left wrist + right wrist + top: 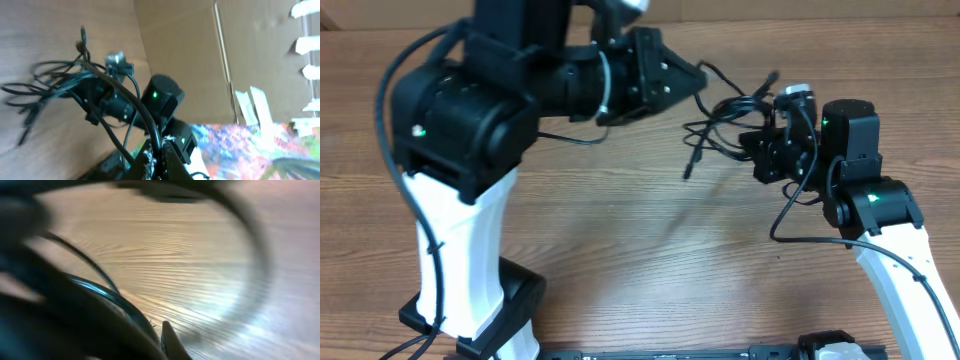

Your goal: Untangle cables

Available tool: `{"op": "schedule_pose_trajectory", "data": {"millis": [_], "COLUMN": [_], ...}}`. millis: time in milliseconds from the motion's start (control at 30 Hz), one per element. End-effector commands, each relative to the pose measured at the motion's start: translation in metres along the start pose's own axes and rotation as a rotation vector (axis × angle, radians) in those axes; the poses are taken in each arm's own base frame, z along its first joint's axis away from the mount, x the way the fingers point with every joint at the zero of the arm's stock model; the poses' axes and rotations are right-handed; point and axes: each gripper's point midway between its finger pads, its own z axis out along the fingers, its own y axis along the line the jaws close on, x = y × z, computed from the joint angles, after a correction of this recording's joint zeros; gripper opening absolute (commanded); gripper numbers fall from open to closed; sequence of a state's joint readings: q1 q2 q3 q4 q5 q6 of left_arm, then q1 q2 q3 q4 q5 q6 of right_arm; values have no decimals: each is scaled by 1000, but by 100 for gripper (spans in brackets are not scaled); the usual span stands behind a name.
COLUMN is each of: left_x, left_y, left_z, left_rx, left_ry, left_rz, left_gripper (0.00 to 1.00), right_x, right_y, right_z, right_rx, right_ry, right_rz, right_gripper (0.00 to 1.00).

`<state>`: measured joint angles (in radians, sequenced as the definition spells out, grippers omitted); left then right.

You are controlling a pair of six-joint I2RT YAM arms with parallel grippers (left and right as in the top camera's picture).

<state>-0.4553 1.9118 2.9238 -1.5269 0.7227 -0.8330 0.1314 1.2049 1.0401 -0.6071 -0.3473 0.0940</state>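
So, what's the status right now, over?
Left fingers shut on cables. Right fingers shut on same tangle, strung between arms. No obstacle seen.

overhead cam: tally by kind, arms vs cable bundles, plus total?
Robot arms: 2, left arm and right arm
Cable tangle: 1, cords too snarled to count singly
Total: 3

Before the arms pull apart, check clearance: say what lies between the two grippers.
Overhead view: just the tangled cables stretch between the left gripper and the right gripper.
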Motion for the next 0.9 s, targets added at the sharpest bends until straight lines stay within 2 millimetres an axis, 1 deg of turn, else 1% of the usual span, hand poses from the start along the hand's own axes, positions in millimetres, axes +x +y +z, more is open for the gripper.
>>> {"op": "schedule_pose_trajectory", "data": {"millis": [0,100,167,333,500,567,633,700,800,867], "left_x": [-1,-7,-12,-24,-30,-32,-32,-30,-26,-24], "left_y": [-28,-29,-29,-22,-15,-13,-10,-7,-1,3], "left_z": [-50,-79,-99,-150,-191,-204,-213,-214,-211,-210], "left_rx": [78,72,61,6,-54,-78,-101,-116,-145,-170], "left_ry": [-111,-200,-267,-453,-611,-664,-699,-702,-680,-665], "left_rz": [77,90,99,115,112,108,113,112,129,163], "left_gripper": [4,4,4,4,4,4,4,4,13,21], "right_x": [-1,3,5,8,10,12,13,14,14,14], "right_y": [-42,-61,-70,-73,-83,-86,-85,-79,-64,-56], "right_z": [-5,-10,-14,-16,-20,-22,-21,-18,-12,-9], "right_rx": [221,331,389,411,476,493,489,450,357,310], "right_ry": [-33,-49,-56,-47,-49,-46,-41,-28,1,13], "right_rz": [179,269,299,302,300,300,301,294,239,206], "right_gripper": [4,4,4,4,4,4,4,4,4,4]}}
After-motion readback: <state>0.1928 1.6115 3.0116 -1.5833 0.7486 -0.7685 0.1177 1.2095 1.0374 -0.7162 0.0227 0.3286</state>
